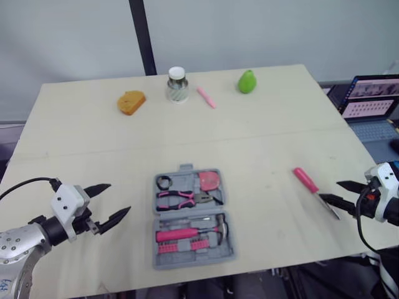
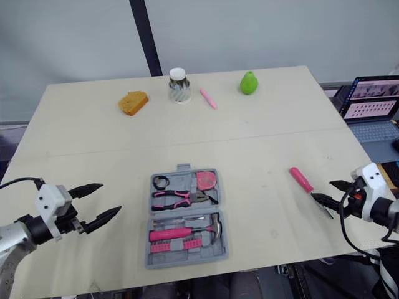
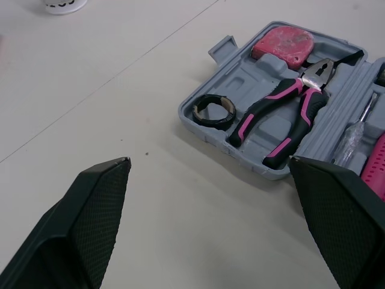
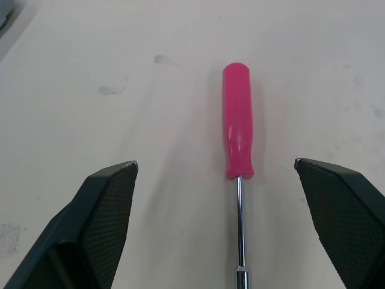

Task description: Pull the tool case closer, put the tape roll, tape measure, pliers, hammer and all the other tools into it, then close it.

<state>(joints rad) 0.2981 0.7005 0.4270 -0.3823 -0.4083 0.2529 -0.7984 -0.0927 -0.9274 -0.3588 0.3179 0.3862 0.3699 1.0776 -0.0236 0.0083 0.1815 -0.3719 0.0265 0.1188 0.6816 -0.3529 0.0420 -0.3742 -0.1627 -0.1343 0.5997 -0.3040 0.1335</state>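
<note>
A matt grey plastic tool case (image 1: 193, 218), a screwdriver (image 4: 239, 156) of glossy pink plastic and polished metal, and a matt table (image 1: 274, 137) are seen.

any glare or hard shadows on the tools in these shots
Right wrist view: the screwdriver has a bright streak along its chrome shaft and a soft shadow beside it. Left wrist view: the tool case is evenly lit, soft shadows in its recesses. Left eye view: the laptop screen glows.
</note>
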